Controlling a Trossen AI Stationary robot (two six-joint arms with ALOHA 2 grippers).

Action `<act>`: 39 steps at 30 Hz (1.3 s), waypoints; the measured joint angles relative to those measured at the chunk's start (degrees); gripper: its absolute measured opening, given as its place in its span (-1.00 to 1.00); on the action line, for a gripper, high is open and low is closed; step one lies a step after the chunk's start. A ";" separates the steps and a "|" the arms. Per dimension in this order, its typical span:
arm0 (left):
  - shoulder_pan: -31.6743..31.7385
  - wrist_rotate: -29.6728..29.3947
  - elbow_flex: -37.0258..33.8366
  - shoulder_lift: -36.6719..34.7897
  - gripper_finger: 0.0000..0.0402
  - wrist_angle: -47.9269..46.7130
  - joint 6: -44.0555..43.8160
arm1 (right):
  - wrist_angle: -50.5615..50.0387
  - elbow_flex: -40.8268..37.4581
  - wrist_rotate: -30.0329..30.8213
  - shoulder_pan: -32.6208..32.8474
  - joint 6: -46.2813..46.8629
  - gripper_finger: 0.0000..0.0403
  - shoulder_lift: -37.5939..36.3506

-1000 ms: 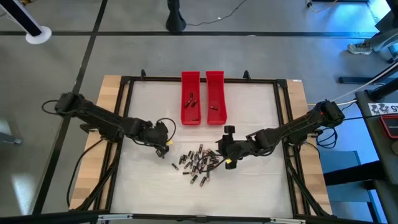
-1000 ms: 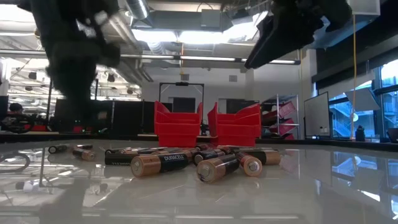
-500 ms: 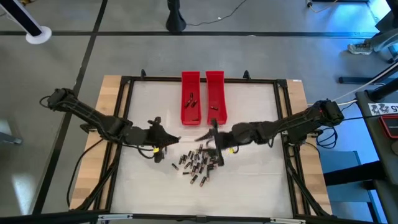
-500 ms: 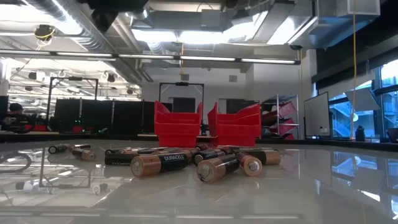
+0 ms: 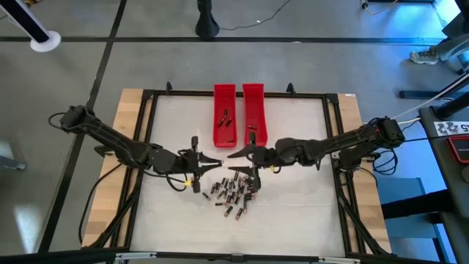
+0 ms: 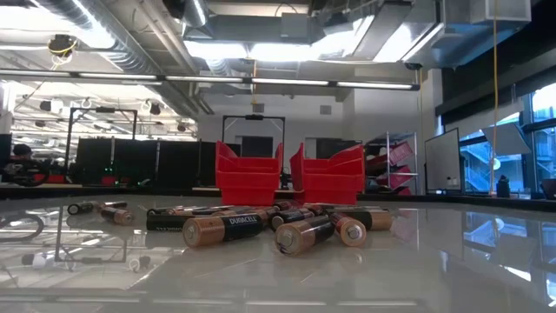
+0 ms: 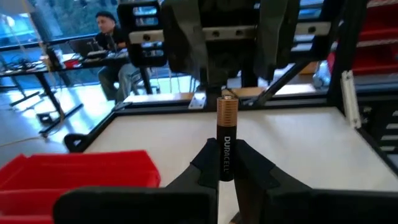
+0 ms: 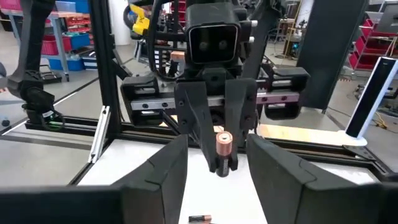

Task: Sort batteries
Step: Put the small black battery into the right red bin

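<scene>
Above the batteries (image 5: 233, 192), left gripper (image 5: 212, 161) level

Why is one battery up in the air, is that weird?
It does stand out. The left tool is shut on a black and copper Duracell battery, holding it above the white table, pointed at the open right tool. The other small dark batteries lie scattered in a loose pile.
</scene>
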 joint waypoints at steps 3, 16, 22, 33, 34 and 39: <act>0.61 2.18 0.04 1.11 -0.93 3.20 1.27 | 0.32 0.00 0.20 -0.39 -0.04 -0.17 0.00; 4.27 7.11 0.07 5.31 -0.93 11.58 2.59 | 0.70 0.00 0.44 -0.46 -1.77 -0.17 0.00; 4.71 7.60 0.07 5.40 -0.93 12.00 2.80 | 0.22 0.00 0.58 -0.46 -1.99 -0.17 0.02; 4.92 7.53 0.07 5.40 -0.93 11.83 2.65 | -0.77 0.02 2.39 -0.85 -2.91 -0.65 0.07; 5.07 7.53 0.07 5.40 -0.93 11.81 2.61 | -0.77 0.02 2.11 -0.83 -2.89 -0.71 0.07; 5.64 7.74 0.07 5.40 -0.92 11.64 1.59 | -0.90 0.02 1.29 -0.83 -3.35 -0.88 0.07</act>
